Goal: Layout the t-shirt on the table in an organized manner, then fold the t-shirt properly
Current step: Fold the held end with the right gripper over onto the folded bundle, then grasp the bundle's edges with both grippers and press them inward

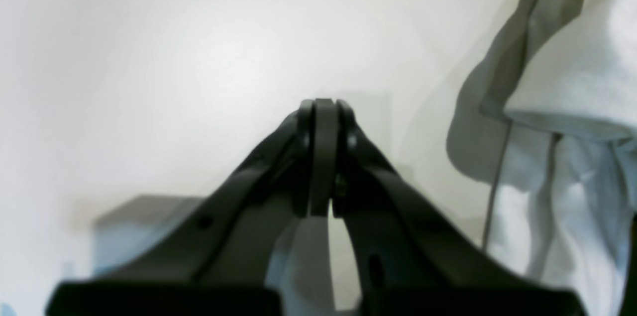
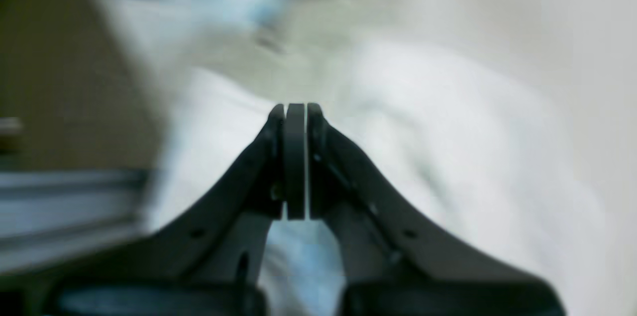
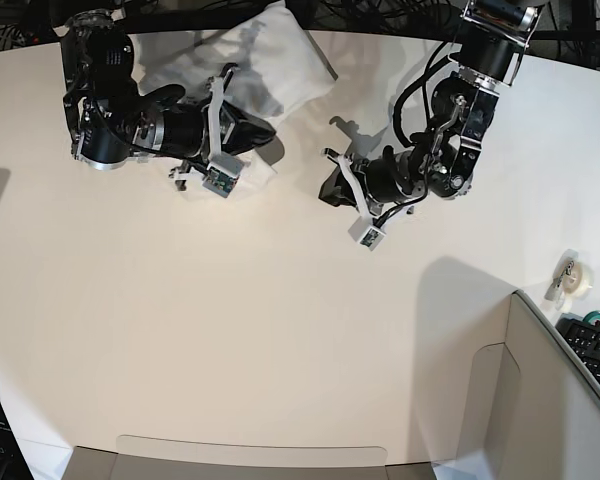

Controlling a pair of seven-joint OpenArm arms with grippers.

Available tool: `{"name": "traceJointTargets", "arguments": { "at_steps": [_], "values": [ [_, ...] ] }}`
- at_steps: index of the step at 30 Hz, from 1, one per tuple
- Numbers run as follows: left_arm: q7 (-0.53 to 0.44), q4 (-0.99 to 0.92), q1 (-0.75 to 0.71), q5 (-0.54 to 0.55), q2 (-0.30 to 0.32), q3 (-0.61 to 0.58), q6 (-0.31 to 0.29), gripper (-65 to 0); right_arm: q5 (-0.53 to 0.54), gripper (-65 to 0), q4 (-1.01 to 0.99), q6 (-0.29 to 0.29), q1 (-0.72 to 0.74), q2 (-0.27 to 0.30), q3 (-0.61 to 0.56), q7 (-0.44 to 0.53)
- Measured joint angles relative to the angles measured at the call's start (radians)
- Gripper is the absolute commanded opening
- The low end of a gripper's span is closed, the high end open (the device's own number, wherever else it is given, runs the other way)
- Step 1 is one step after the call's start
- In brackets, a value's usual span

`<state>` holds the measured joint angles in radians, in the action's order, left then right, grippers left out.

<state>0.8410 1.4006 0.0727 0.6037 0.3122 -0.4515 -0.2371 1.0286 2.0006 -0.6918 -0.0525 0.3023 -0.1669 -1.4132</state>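
The shirt (image 3: pixel 265 60) lies bunched at the far edge of the surface (image 3: pixel 280 330), by my right hand (image 3: pixel 263 132). Both hands are closed on nothing, the left (image 3: pixel 330 188) well apart. It looks soft, light, limp; I'd pinch a hem or shoulder seam

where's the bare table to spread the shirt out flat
The wide middle and near table, below both arms, is bare. It is crowded at the far edge, where the bunched t-shirt lies by the right gripper, and the left gripper.
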Motion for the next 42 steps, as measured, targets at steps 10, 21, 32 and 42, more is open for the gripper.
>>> {"name": "traceJointTargets", "arguments": {
  "at_steps": [10, 21, 32, 42],
  "values": [
    [-0.006, 0.000, 0.000, -0.028, -0.011, 0.003, 0.000, -65.0, -0.054, -65.0, 0.000, -0.001, 0.020, 0.021, 0.407, 0.002],
    [-0.006, 0.000, 0.005, -0.051, -0.016, 0.004, 0.002, -65.0, -0.336, -65.0, -0.001, -0.001, -0.067, -0.047, -0.022, -0.001],
    [0.036, 0.061, -0.005, -0.113, -0.017, 0.055, 0.031, -65.0, -0.316, -65.0, -0.001, 0.000, -0.024, 0.029, -0.156, -0.002],
    [0.294, 0.485, -0.154, -0.237, -0.034, 0.434, 0.079, -65.0, -0.023, -65.0, -0.011, 0.000, 0.137, -0.051, 0.439, 0.010]
  ]
}}
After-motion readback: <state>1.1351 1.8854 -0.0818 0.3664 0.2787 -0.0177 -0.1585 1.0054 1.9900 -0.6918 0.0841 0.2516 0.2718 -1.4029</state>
